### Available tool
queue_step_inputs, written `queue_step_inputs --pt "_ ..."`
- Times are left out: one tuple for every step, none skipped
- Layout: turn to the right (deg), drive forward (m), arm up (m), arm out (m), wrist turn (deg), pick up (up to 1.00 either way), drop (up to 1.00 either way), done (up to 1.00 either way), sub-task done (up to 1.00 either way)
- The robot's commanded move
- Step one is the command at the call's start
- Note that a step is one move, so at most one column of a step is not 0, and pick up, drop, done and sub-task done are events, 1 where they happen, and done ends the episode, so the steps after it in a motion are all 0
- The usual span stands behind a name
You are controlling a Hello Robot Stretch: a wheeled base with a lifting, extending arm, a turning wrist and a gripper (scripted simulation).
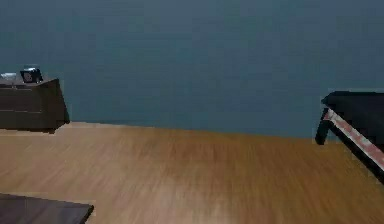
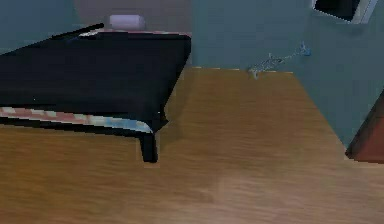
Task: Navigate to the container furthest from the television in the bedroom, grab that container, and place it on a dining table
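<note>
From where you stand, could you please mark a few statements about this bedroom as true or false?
1. The bed in the arm side view has a black cover. True.
2. The floor is brown wood. True.
3. A dark dresser stands at the forward view's left. True.
4. Its top is bare. False: small things stand on it.
5. Behind it, everything is painted red. False: the wall is blue-green.
</note>
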Motion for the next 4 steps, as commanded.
queue_step_inputs --pt "-45.0 0.00 0.00 0.00 0.0 0.00 0.00 0.00 0.00" --pt "45.0 0.00 0.00 0.00 0.0 0.00 0.00 0.00 0.00" --pt "12.0 0.00 0.00 0.00 0.0 0.00 0.00 0.00 0.00" --pt "0.0 0.80 0.00 0.00 0.0 0.00 0.00 0.00 0.00"
